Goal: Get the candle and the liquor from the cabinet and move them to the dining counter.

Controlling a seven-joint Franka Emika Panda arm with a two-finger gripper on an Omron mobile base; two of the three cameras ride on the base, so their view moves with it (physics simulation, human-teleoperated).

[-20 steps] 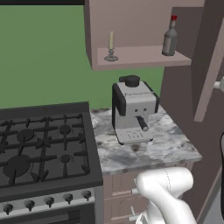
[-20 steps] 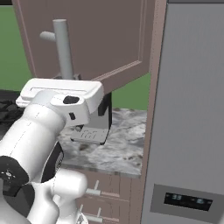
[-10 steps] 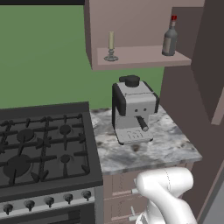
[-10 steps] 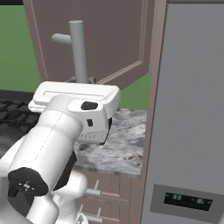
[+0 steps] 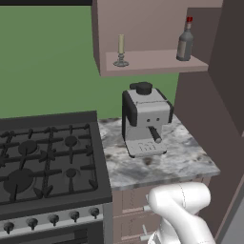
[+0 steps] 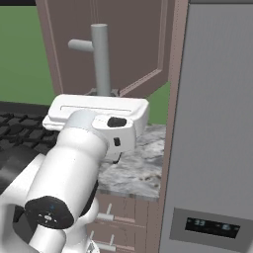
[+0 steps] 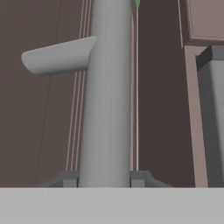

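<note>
- The gripper (image 7: 104, 178) is pinched around the cabinet's long silver bar handle (image 7: 107, 92); in the hand view its two dark fingertips (image 7: 65, 178) sit tight on either side of the bar.
- The cabinet door (image 6: 123, 44) is swung well open, and in the right base view it stands over the hand with the handle rising just behind the wrist.
- Inside the cabinet (image 5: 143, 28), the candle (image 5: 121, 50) stands upright near the left end of the shelf, and the liquor bottle (image 5: 185, 41) stands near the right end, well apart from it.
- A coffee machine (image 5: 144, 119) sits on the small marbled worktop (image 5: 167, 159) directly below the shelf, beside the stove (image 5: 47, 162).
- Judgement: the door-opening step looks about finished, and neither item has been fetched.
- Risk: a grip kept on the bar while the arm swings could drag the door back towards shut.
- Risk: the thin candle on its small foot looks easy to tip if a finger brushes it on the way in.
- Risk: a reach to the shelf passes over the coffee machine, so a low elbow could knock it.
- The dining counter is elsewhere, so carrying will need the base to drive.
</note>
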